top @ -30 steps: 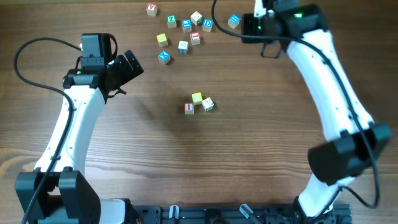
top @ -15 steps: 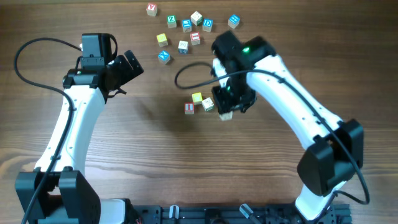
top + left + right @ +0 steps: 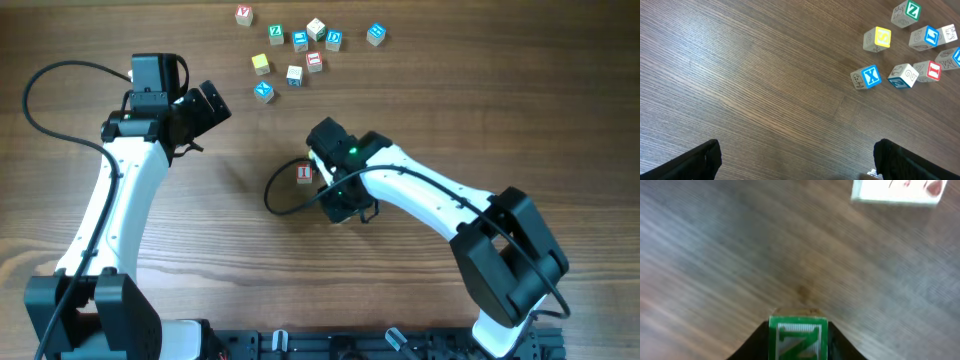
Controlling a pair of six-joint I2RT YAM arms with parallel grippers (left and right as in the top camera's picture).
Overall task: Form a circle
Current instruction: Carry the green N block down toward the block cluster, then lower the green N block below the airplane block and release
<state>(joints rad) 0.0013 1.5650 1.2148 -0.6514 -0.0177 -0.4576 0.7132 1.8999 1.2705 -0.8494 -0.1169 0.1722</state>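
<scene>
One green N cube (image 3: 798, 334) in right claw (image 3: 798, 343), red I cube (image 3: 304, 173) near

Soft, even light with faint shadows; right wrist view blurred.

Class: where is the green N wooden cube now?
The green N wooden cube is bottom centre, right wrist view, between the right fingers, below a red-lettered cube.

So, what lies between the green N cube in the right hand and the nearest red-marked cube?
Only bare table, shown in the right wrist view.
</scene>
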